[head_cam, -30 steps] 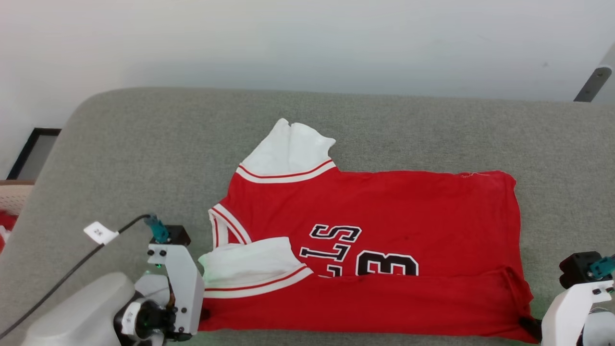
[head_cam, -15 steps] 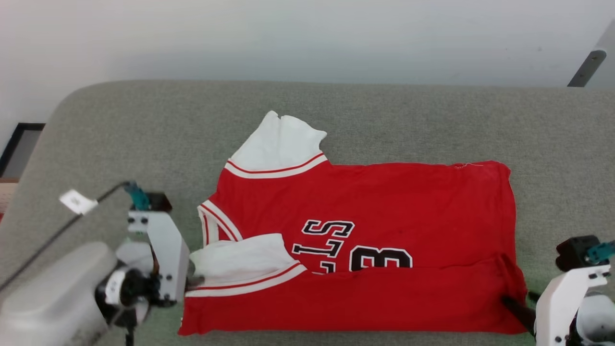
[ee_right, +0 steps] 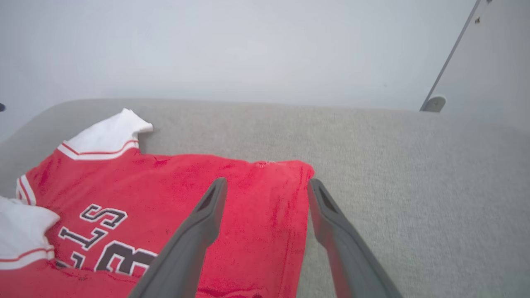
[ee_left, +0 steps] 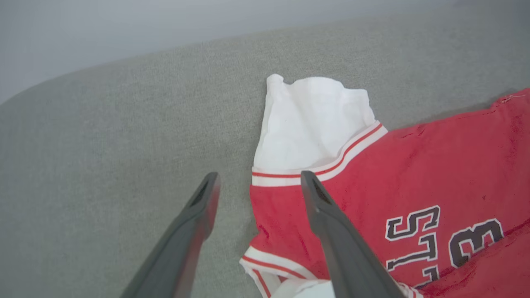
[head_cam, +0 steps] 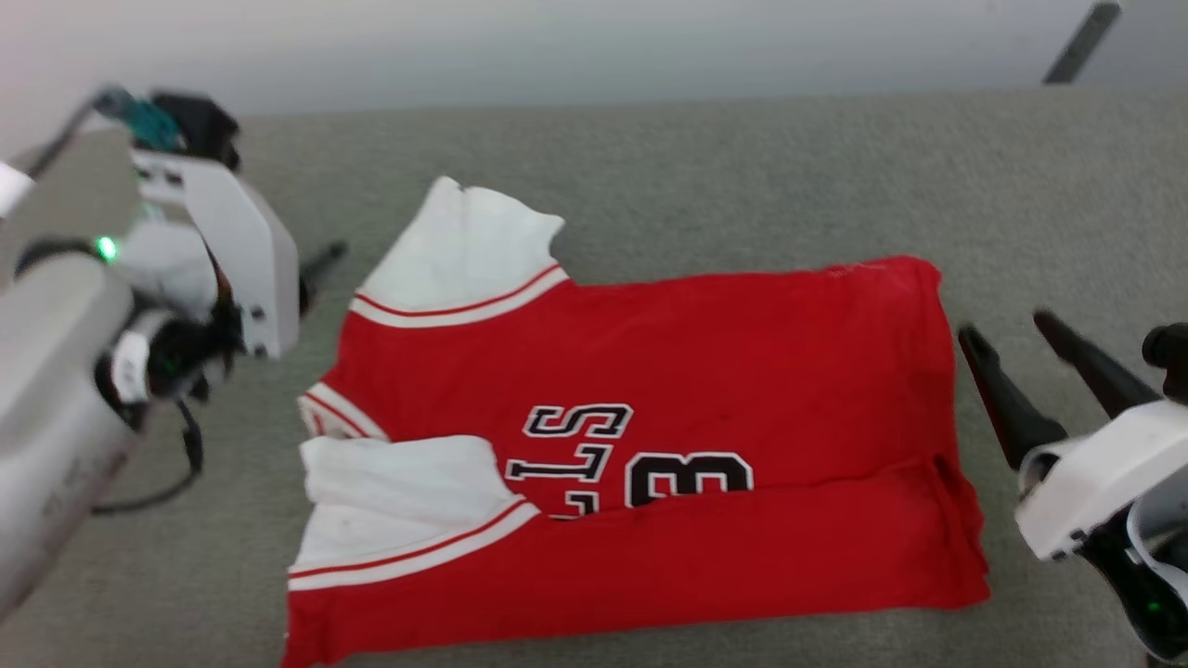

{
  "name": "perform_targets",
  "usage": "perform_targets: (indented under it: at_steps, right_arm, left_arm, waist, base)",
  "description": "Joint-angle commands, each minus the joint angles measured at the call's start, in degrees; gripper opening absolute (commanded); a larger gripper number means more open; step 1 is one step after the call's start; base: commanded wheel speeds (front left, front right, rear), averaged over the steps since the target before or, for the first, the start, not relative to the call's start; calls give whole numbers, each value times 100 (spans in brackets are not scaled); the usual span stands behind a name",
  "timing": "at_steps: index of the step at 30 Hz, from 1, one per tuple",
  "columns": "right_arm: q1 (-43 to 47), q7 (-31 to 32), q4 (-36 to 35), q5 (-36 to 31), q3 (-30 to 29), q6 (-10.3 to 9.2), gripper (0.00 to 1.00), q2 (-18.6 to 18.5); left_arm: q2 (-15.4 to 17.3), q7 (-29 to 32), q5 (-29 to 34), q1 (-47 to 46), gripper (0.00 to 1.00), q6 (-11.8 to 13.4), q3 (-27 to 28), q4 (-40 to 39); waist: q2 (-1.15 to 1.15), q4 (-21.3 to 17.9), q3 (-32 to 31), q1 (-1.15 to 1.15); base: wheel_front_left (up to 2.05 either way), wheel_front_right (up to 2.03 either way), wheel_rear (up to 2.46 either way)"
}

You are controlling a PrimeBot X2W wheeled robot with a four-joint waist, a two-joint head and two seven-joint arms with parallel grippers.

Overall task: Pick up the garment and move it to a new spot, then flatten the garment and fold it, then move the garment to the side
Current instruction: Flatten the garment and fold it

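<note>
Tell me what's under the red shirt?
The garment lies on the grey cushion. Its near folded flap covers part of the black lettering; anything else beneath is hidden.

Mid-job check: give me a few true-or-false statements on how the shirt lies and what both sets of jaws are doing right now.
1. The shirt lies on the grey cushion. True.
2. The right jaws are clamped on the shirt's hem. False: they stand open and empty, off to the shirt's side.
3. The shirt's near edge is folded over, covering the lower part of the lettering. True.
4. Both white sleeves are tucked out of sight. False: the far sleeve and the near sleeve both show.
5. The left jaws stand open. True.
</note>
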Motion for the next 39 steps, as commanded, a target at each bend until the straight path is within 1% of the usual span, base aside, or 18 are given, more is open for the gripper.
perform_targets:
  at_steps: [1, 5, 6, 9, 13, 17, 21, 26, 31, 32, 33, 36, 38, 39]
  right_arm:
    - [-161, -489, -97, -131, 145, -4, 100, 99]
    - [-325, -1377, -196, -389, 422, -4, 100, 144]
    - [-325, -1377, -196, -389, 422, -4, 100, 144]
    - [-409, -1898, -242, -503, 575, -4, 100, 184]
    - [-474, -2376, -283, -578, 705, -4, 100, 259]
    - [-441, -2569, -250, -616, 723, -5, 100, 320]
    - [-427, -2648, -166, -577, 742, -5, 100, 409]
    - [-458, -2609, -69, -517, 789, -4, 100, 462]
    - [-454, -2382, -48, -450, 809, -4, 100, 446]
    - [-458, -2300, -63, -431, 831, -4, 100, 423]
    - [-466, -2196, -75, -364, 853, -4, 100, 410]
    - [-611, -1766, -116, -270, 902, -4, 100, 318]
    - [-769, -1435, -87, -224, 876, -5, 100, 290]
    - [-887, -1276, -71, -215, 949, -4, 100, 211]
  left_arm:
    - [-62, -263, 121, -232, 100, -155, 103, 237]
    - [-188, -652, 278, -580, 100, -470, 190, 718]
    - [-188, -652, 278, -580, 100, -470, 190, 718]
    - [-234, -718, 332, -832, 100, -656, 232, 1084]
    - [-292, -593, 362, -1144, 100, -871, 214, 1507]
    - [-366, -285, 316, -1407, 100, -1007, 175, 1831]
    - [-375, 149, 293, -1579, 100, -1011, 83, 2132]
    - [-393, 653, 352, -1691, 100, -858, -76, 2534]
    - [-596, 1131, 44, -1591, 100, -736, -23, 2848]
    - [-641, 1249, 12, -1555, 64, -729, -50, 2879]
    - [-671, 1351, -6, -1533, 0, -751, -75, 2887]
    - [-711, 1422, 8, -1560, 0, -750, -104, 2901]
    - [-708, 1309, 31, -1600, 0, -770, -81, 2893]
    - [-753, 1290, 17, -1612, 0, -768, -72, 2899]
  waist:
    - [0, -446, 459, 0]
    - [0, -704, 756, 0]
    - [0, -704, 756, 0]
    - [0, -884, 978, 0]
    - [0, -1095, 1223, 0]
    - [0, -1240, 1424, 0]
    - [0, -1341, 1570, 0]
    - [0, -1414, 1687, 0]
    - [0, -1436, 1734, 0]
    - [0, -1435, 1739, 0]
    - [0, -1428, 1744, 0]
    - [0, -1412, 1751, 0]
    - [0, -1392, 1750, 0]
    - [0, -1369, 1749, 0]
  base:
    - [0, 0, 0]
    - [0, 0, 0]
    - [0, 0, 0]
    - [0, 0, 0]
    - [0, 0, 0]
    - [0, 0, 0]
    - [0, 0, 0]
    - [0, 0, 0]
    - [0, 0, 0]
    - [0, 0, 0]
    - [0, 0, 0]
    - [0, 0, 0]
    - [0, 0, 0]
    - [0, 0, 0]
